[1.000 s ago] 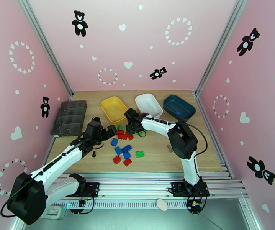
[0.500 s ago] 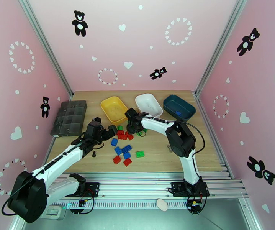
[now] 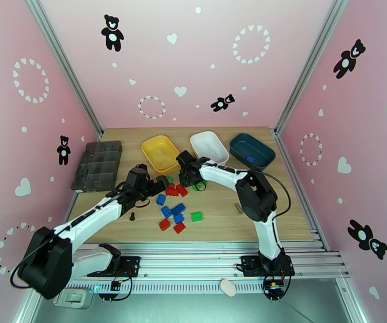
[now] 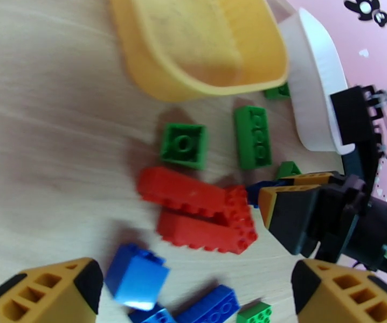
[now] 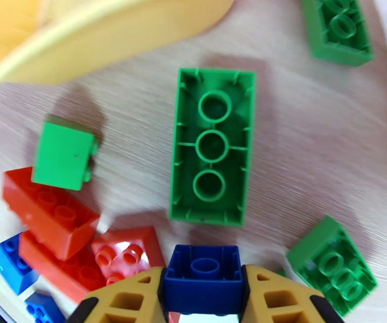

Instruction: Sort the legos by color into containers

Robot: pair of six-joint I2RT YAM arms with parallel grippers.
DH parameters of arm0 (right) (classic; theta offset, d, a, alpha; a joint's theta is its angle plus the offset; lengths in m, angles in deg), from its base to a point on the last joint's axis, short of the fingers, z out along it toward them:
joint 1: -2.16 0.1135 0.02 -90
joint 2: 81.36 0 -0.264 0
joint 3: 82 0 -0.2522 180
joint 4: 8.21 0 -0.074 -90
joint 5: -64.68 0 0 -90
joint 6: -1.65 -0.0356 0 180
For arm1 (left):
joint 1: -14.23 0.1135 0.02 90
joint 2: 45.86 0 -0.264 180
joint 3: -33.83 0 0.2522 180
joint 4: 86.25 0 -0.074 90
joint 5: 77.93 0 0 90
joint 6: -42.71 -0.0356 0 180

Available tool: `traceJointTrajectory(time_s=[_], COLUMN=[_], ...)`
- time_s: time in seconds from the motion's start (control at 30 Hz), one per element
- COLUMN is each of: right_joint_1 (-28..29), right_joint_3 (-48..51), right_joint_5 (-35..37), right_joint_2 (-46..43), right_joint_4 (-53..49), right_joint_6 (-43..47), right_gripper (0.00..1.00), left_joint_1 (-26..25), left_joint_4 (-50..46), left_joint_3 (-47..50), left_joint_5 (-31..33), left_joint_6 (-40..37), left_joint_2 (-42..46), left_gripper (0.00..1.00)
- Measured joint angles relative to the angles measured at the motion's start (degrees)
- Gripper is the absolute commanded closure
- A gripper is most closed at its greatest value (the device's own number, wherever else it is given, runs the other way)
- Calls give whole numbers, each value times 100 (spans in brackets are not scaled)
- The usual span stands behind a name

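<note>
Red, blue and green legos (image 3: 174, 206) lie scattered on the wood in front of the yellow container (image 3: 146, 144), the white container (image 3: 196, 137) and the teal container (image 3: 237, 139), which holds a blue brick (image 3: 250, 158). My right gripper (image 5: 203, 297) is shut on a blue lego (image 5: 203, 273) at the pile's far edge, low over the table, beside a large upturned green brick (image 5: 212, 152). It also shows from above as the right gripper (image 3: 186, 176). My left gripper (image 3: 159, 184) hovers open over the pile's left side, with red bricks (image 4: 196, 211) and a blue brick (image 4: 137, 275) ahead of its fingers (image 4: 48, 292).
A dark grey organizer tray (image 3: 97, 165) sits at the left of the table. A small dark screw (image 3: 132, 215) lies near the left arm. The yellow tub's wall (image 4: 156, 76) and the white tub's rim (image 4: 312, 87) stand close behind the pile.
The right gripper's fingers have come together on the blue lego. The left arm has moved right and forward, closer to the pile, staying open.
</note>
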Motion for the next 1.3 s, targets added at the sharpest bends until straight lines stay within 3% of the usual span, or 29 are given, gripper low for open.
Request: traceJointTrajectory(time_s=[0.2,0.4,0.73,1.0,1.2,1.3], right_joint_1=[-693,-2061,-4186,-4577,-4651,-4653], right_joint_3=[619,1220,1401,802,286,254], right_joint_5=[63,122,195,195,208,170], right_joint_2=[-1268,-2323,-2671,-1821,-1226,-1167], right_joint_4=[4,17,149,184,179,175], right_joint_6=[11,28,-94,-221,-254,-256], right_gripper=[70,71,71,67,45,39], left_joint_1=[-398,-999,-1869,-1985,-1980,-1945], left_joint_4=[387,763,879,866,767,656], left_joint_3=[-953,-2345,-4380,-4690,-4419,-4070], left_joint_5=[-284,-573,-966,-1049,-852,-682], left_joint_6=[0,-2,-46,-76,-269,-361], left_joint_2=[-822,-2017,-3899,-4138,-3888,-3497], left_gripper=[2,2,2,2,2,2])
